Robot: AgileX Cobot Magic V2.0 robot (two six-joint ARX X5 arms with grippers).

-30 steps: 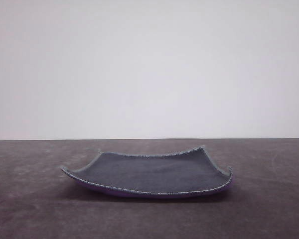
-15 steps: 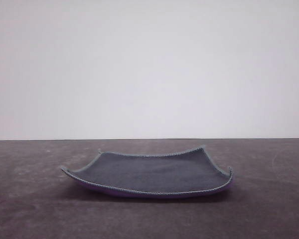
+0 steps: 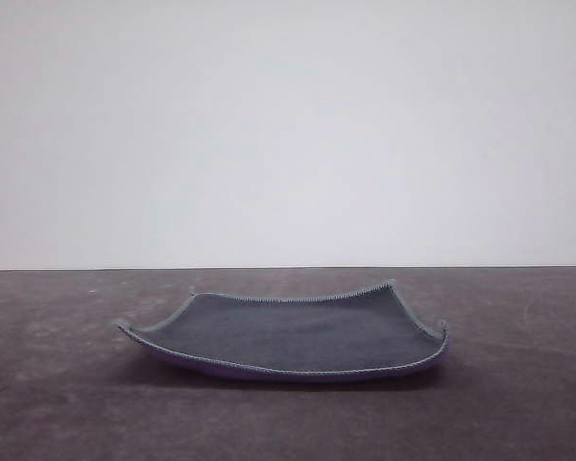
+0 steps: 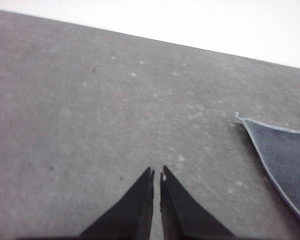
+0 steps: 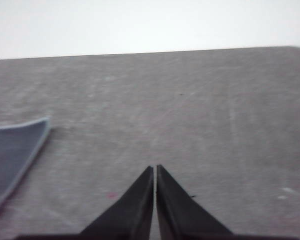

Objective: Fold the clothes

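Cloth (image 3: 293, 336) lies flat — grey face up, corners curled.

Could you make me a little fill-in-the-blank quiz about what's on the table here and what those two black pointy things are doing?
1. The cloth lies unfolded with its dark ____ face up.
2. A thin strip of ____ shows along the cloth's near underside.
3. The left end effector hangs over bare table, its fingers nearly ____.
4. The right end effector holds ____.

Missing words: grey; purple; shut; nothing
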